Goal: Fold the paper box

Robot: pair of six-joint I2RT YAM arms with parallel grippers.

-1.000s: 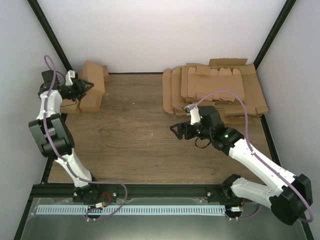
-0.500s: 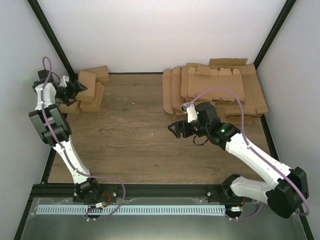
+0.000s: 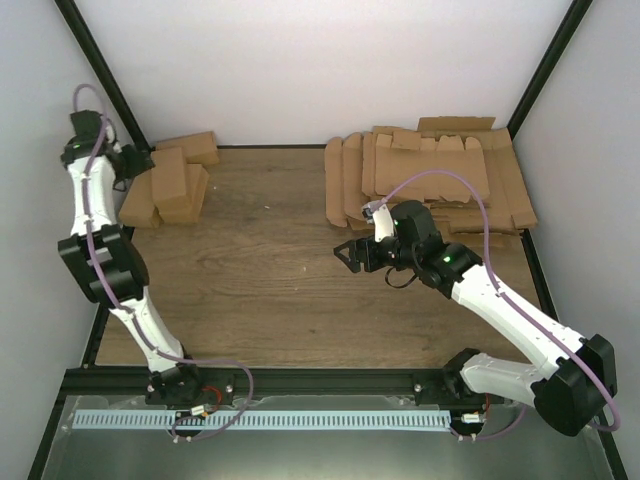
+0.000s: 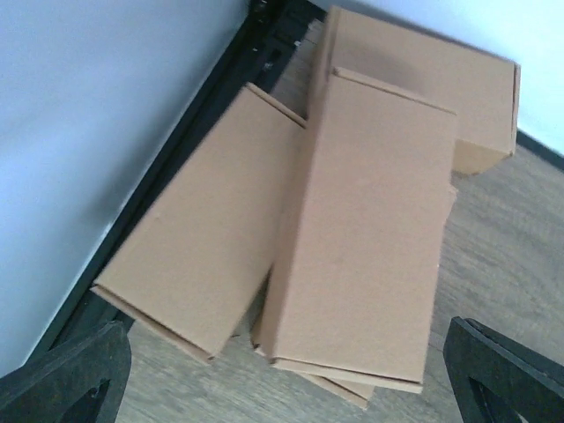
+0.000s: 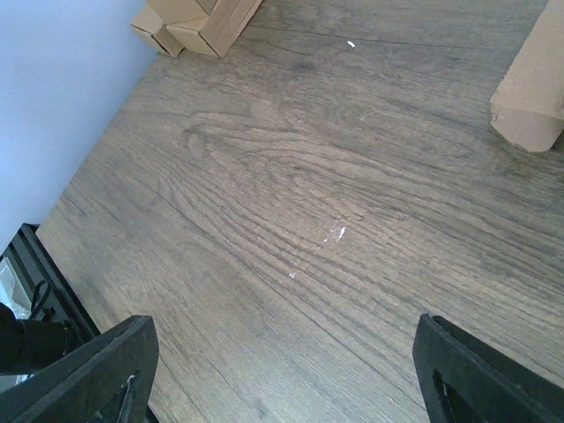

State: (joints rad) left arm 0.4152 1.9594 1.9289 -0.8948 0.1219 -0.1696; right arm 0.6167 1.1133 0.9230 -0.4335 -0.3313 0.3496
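Observation:
Several folded brown paper boxes lie in a pile at the back left corner; the top paper box lies across the others and is in the middle of the left wrist view. My left gripper is open and empty, just left of and above the pile, its fingertips apart from the boxes. My right gripper is open and empty over bare wood mid-table. The pile also shows far off in the right wrist view.
A big stack of flat cardboard blanks lies at the back right; its near edge shows in the right wrist view. A black frame rail and white wall run close along the pile's left side.
My left gripper has let go of the folded box onto the pile and drawn back up and left. My right gripper has shifted slightly left.

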